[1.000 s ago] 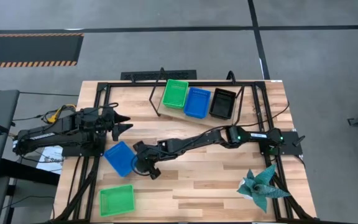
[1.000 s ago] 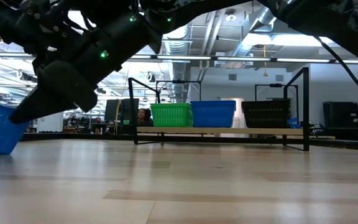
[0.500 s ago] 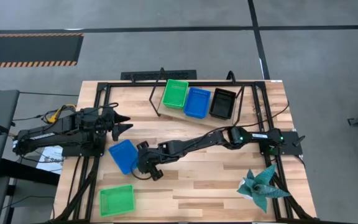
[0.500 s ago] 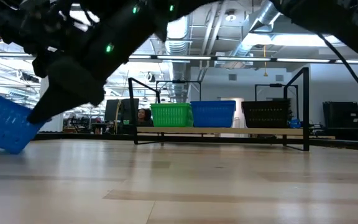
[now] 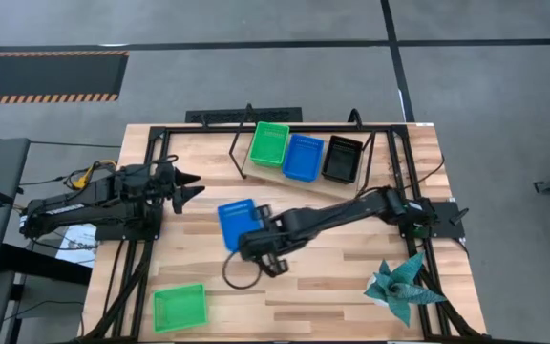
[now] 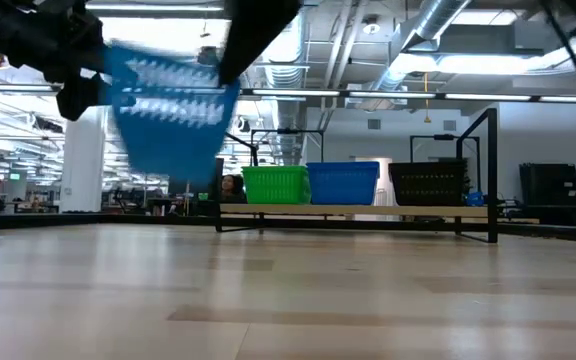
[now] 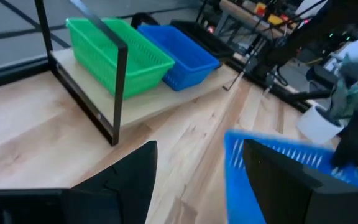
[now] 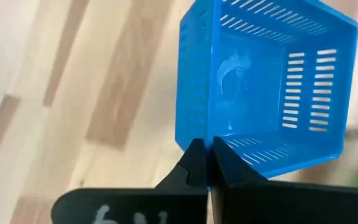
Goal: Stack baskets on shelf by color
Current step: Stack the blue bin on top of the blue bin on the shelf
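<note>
My right gripper (image 5: pixel 259 235) is shut on a blue basket (image 5: pixel 237 222), which is up in the air over the table's middle left; it also shows in the low view (image 6: pixel 171 108) and the left wrist view (image 7: pixel 272 163). My left gripper (image 5: pixel 191 186) is open and empty at the table's left, its fingers (image 7: pixel 143 167) pointing toward the shelf. The shelf (image 5: pixel 285 174) stands on its wire legs at the far edge and bears a green basket (image 5: pixel 269 143), a blue basket (image 5: pixel 303 158) and a black basket (image 5: pixel 342 159) side by side. Another green basket (image 5: pixel 179 307) rests on its bottom near the front left. My right gripper pinches the blue basket's side wall at its rim (image 8: pixel 209 144), near a corner, one finger inside the basket and one outside. The basket is lifted clear of the table and sticks out beyond the fingertips toward the table's left, somewhat tilted.
A teal plant (image 5: pixel 404 283) stands at the front right. A black metal frame (image 5: pixel 390 143) runs round the table's edges. A dark cable loop (image 5: pixel 239 273) hangs from the right gripper. Bare wood lies between the held basket and the shelf.
My right gripper has risen and gone toward the table's right and far edge, toward the shelf, with the blue basket. The basket first tipped up with one edge on the table and has then come clear of it, high in the low view.
</note>
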`<state>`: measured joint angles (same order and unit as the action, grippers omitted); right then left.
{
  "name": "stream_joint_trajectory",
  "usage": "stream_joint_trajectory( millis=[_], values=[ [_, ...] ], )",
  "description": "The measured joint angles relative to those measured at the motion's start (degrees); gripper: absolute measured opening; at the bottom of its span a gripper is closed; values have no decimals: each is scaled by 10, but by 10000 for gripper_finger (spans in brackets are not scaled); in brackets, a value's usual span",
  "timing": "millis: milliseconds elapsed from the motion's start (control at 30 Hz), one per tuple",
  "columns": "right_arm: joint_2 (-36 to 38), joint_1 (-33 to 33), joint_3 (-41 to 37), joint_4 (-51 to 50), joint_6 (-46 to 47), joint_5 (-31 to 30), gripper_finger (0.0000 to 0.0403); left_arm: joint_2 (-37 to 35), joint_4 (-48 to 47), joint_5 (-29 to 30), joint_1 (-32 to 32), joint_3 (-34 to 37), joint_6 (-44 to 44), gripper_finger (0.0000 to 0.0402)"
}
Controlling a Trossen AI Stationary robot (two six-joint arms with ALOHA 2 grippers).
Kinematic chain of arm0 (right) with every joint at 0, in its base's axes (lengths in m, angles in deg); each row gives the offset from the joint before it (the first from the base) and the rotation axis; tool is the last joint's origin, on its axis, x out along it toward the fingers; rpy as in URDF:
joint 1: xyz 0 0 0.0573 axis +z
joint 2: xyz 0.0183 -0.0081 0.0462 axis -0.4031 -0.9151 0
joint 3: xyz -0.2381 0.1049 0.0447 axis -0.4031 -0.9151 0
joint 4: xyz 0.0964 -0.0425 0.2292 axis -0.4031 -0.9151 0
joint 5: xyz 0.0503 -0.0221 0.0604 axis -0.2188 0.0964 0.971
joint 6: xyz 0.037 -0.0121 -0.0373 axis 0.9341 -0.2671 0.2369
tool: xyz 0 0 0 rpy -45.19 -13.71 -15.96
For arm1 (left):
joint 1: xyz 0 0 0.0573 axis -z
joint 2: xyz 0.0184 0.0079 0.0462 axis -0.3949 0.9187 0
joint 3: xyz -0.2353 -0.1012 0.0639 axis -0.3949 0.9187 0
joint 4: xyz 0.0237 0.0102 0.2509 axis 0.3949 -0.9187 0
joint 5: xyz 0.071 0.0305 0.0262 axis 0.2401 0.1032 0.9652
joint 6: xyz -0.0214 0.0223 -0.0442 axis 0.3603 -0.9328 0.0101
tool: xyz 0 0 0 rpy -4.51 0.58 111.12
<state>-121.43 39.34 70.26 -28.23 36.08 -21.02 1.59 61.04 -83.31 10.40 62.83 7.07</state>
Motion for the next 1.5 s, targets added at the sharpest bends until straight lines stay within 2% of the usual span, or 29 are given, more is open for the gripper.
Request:
stream_joint_trajectory(
  millis=[200,300,433,567,667,800,933,1033,1300,1500],
  values=[
    [86,22,0,-137,96,-105,2,0,22,1,0,0,0,227],
    [121,28,0,-211,161,-187,2,0,21,1,0,0,0,227],
    [162,16,-20,-232,206,-263,2,0,21,1,0,0,0,227],
    [213,-30,-83,-235,236,-273,2,0,21,1,0,0,0,227],
    [253,-77,-164,-221,276,-272,5,0,20,1,0,0,0,227],
    [314,-126,-285,-112,256,-262,4,0,20,1,0,0,0,227],
    [354,-169,-393,31,214,-192,5,0,19,1,0,0,-2,227],
    [371,-196,-451,83,184,-165,8,0,14,0,0,0,-2,227],
    [375,-225,-531,160,89,-136,11,0,5,0,0,0,-2,227],
    [375,-224,-539,165,81,-134,13,0,-3,0,0,0,-2,227]
  ],
)
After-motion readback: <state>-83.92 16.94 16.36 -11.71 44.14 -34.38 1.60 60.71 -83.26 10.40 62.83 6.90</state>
